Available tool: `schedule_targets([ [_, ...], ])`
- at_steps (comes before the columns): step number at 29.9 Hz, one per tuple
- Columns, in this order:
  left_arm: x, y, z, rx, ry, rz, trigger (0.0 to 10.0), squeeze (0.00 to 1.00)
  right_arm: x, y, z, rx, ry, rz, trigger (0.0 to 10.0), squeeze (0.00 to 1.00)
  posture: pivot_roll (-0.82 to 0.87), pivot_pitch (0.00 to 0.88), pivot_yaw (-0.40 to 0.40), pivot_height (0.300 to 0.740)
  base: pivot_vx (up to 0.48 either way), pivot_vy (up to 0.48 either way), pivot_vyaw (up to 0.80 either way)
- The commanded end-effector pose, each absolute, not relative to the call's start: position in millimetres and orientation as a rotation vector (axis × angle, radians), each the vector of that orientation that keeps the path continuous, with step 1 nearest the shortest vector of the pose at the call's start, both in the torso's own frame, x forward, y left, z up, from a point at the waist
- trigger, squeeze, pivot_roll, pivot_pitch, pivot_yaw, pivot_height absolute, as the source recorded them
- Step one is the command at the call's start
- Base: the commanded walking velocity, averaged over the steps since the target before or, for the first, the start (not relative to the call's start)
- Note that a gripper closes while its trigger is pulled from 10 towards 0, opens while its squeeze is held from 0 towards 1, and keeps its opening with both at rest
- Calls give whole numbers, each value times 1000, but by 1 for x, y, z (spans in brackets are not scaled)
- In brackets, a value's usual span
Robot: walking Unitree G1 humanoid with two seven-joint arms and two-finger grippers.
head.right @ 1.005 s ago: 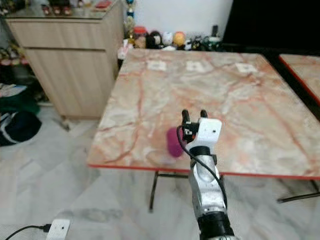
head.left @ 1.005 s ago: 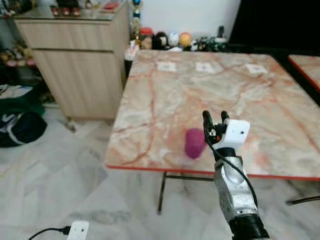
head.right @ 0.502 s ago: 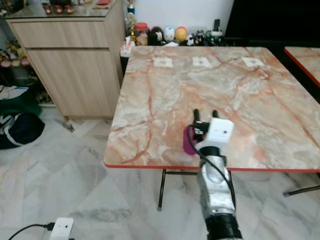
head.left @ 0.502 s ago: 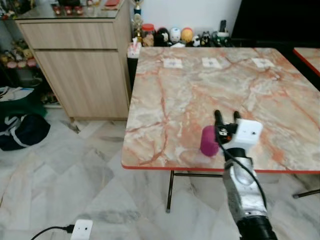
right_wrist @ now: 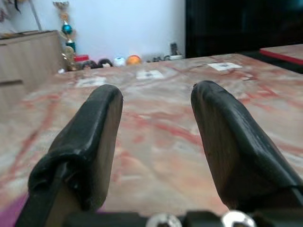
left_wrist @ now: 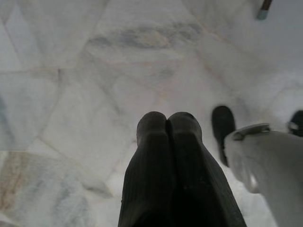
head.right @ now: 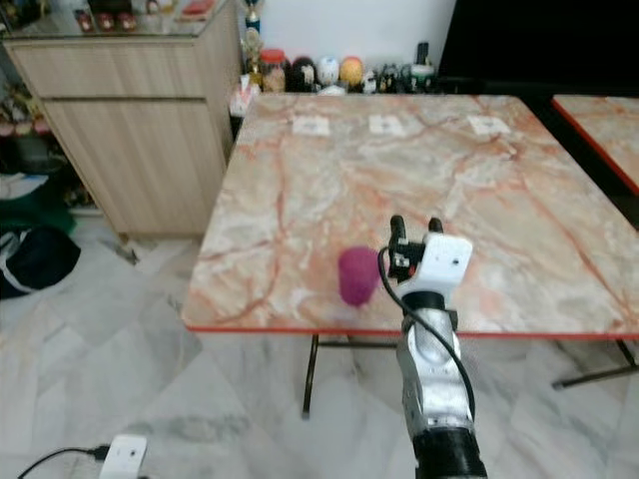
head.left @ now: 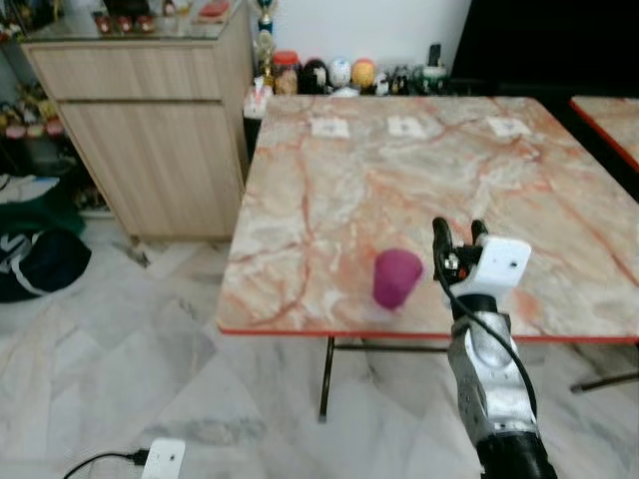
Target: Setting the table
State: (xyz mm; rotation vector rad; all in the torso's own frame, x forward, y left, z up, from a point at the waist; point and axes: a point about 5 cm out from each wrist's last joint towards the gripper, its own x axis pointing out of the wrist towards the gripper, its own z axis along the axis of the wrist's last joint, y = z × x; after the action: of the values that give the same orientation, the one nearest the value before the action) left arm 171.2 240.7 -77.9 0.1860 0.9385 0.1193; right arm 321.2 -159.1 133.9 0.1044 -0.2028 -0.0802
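Note:
A magenta cup (head.left: pixel 396 276) stands upright on the marble table (head.left: pixel 349 190), close to its near edge. My right gripper (head.left: pixel 458 231) is raised just right of the cup and apart from it, open with nothing between its fingers (right_wrist: pixel 90 137). A sliver of the cup (right_wrist: pixel 12 213) appears at the corner of the right wrist view. My left gripper (left_wrist: pixel 166 118) hangs low over the floor, shut and empty. Three white cards (head.left: pixel 404 127) lie in a row near the table's far edge.
A wooden cabinet (head.left: pixel 150 120) stands left of the table. Figurines and jars (head.left: pixel 344 75) line the wall behind it. A dark bag (head.left: pixel 40 261) lies on the marble floor. A second table's corner (head.left: pixel 607 115) shows at right.
The camera has shifted, moving the scene slightly left. My right gripper has moved away from the cup, so a gap now shows between them.

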Motion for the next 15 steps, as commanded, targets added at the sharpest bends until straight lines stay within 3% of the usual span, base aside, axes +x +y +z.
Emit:
schedule_targets([
  [1, 165, 244, -80, 192, 963, 129, 10000, 0, 320, -157, 138, 106, -208, -75, 10000, 0, 33, 18, -13, 740, 0, 0, 0],
  [8, 165, 244, -80, 190, 962, 130, 10000, 0, 315, -157, 132, 70, -114, -55, 10000, 0, 34, 19, -14, 740, 0, 0, 0],
  [15, 165, 244, -80, 192, 963, 131, 10000, 0, 296, -155, 145, 151, -58, -57, 10000, 0, 33, 20, -21, 740, 0, 0, 0],
])
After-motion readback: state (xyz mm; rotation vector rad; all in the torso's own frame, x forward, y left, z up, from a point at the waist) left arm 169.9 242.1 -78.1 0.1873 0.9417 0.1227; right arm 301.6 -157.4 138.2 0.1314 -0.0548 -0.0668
